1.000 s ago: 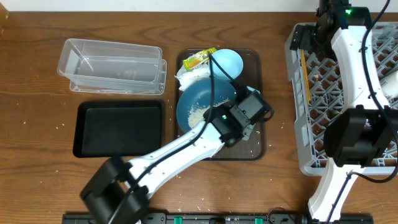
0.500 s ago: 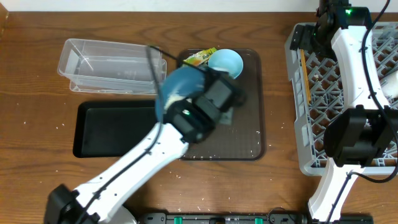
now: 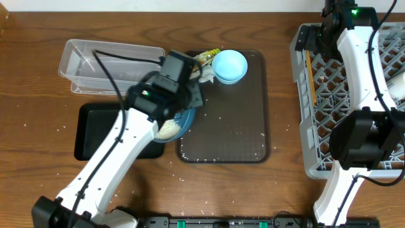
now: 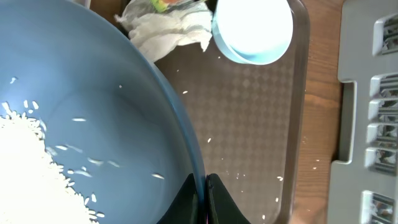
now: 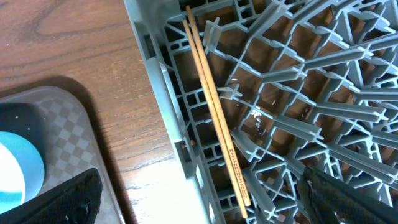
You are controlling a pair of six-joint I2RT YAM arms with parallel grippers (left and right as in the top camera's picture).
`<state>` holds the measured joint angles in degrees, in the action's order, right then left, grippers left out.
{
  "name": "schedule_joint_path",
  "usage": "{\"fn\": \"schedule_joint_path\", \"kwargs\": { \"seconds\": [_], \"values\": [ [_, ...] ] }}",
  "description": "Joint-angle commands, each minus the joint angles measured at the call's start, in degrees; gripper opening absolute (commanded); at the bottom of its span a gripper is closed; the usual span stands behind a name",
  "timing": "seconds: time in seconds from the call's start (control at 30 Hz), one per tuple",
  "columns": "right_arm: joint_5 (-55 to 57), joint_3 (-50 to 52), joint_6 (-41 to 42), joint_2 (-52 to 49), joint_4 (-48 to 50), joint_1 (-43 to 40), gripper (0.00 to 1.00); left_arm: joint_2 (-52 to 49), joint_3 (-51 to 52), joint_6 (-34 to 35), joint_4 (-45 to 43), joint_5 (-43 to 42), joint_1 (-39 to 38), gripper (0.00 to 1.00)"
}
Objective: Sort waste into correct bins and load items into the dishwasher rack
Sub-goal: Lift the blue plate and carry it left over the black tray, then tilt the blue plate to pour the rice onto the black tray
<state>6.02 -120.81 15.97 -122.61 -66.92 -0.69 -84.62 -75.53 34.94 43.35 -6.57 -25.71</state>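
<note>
My left gripper (image 4: 200, 198) is shut on the rim of the dark blue plate (image 4: 93, 106). It holds the plate (image 3: 180, 121) tilted over the right edge of the black tray (image 3: 107, 133). Loose rice (image 4: 28, 168) is heaped at the plate's low side. On the brown serving tray (image 3: 240, 126) lie the crumpled napkin (image 4: 168, 31), the yellow-green wrapper (image 3: 204, 58) and the light blue bowl (image 3: 229, 65). My right gripper (image 5: 199, 208) stands open above the left side of the grey rack (image 3: 345, 101). The chopsticks (image 5: 214, 106) lie in that rack.
The clear tub (image 3: 114, 63) stands behind the black tray. Stray rice grains dot the brown tray and the wood in front of it. A white object (image 3: 397, 88) shows at the rack's right edge. The left arm (image 3: 107, 164) crosses the black tray's front edge.
The left arm has swung the blue plate off the brown tray leftward to the black tray's edge, uncovering the napkin. The right arm has not moved.
</note>
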Motion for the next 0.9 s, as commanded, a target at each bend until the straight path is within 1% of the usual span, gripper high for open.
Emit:
{"fn": "schedule_joint_path", "kwargs": {
  "seconds": [0.0,0.13,0.33,0.43,0.67,0.87],
  "values": [
    [0.17,-1.22,0.72,1.97,-0.15,-0.09,0.99,1.16,-0.39,0.31,0.61,-7.26,3.72,0.06],
    [0.17,-1.22,0.72,1.97,-0.15,-0.09,0.99,1.16,-0.39,0.28,2.29,-13.68,7.98,0.06],
    [0.17,-1.22,0.72,1.97,-0.15,-0.09,0.99,1.70,-0.39,-0.72,5.90,-18.58,13.18,0.06],
    [0.17,-1.22,0.72,1.97,-0.15,-0.09,0.99,2.38,-0.39,-1.92,6.12,-21.46,15.23,0.06],
    [0.17,-1.22,0.72,1.97,-0.15,-0.09,0.99,3.78,-0.39,-2.21,6.73,-28.06,21.11,0.06],
    [0.17,-1.22,0.72,1.97,-0.15,-0.09,0.99,3.80,-0.33,-5.44,7.06,-39.04,27.74,0.06]
  ]
}}
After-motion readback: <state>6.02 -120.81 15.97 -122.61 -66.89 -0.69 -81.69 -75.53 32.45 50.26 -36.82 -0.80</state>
